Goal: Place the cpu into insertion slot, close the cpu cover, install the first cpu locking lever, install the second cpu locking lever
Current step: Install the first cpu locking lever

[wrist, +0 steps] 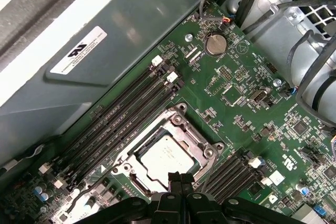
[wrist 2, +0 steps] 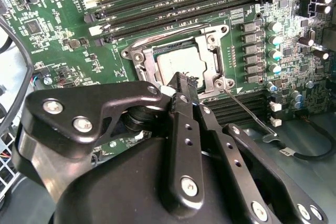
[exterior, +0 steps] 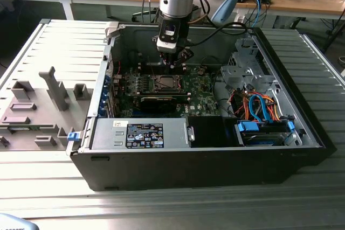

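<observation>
Pincer (wrist: 181,178) (tips pressed together) hovers over the seated cpu (wrist: 167,160).

Green motherboard (wrist: 247,103) inside open computer case (exterior: 215,154).

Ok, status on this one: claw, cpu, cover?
Claw shut, empty, fingertips at the socket's edge. Cpu seated in the insertion slot, cpu cover down around it. Locking lever sticking out unlatched. Nothing in the way.
</observation>
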Action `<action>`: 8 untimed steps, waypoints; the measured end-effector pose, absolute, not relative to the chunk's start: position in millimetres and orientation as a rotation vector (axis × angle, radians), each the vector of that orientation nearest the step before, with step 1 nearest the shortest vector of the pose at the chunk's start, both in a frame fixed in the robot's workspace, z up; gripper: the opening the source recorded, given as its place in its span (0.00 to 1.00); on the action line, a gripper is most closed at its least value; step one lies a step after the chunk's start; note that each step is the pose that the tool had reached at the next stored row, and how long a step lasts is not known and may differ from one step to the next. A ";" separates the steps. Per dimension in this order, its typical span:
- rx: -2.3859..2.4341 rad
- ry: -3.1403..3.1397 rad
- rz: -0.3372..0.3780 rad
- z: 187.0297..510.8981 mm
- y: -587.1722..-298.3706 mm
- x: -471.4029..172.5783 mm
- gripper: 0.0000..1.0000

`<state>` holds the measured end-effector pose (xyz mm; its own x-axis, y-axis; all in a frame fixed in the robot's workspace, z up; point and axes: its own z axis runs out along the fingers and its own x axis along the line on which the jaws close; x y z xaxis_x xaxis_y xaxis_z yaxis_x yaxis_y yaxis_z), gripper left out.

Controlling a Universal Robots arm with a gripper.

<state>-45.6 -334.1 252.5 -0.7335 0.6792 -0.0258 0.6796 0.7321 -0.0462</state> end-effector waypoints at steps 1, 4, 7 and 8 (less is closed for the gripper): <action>1.141 2.918 -0.082 252.5 -334.1 -45.6 0.11; 1.135 2.920 -0.082 252.5 -334.1 -45.5 0.11; 1.128 2.923 -0.082 252.5 -334.1 -45.5 0.11; 1.126 2.924 -0.082 252.5 -334.1 -45.5 0.11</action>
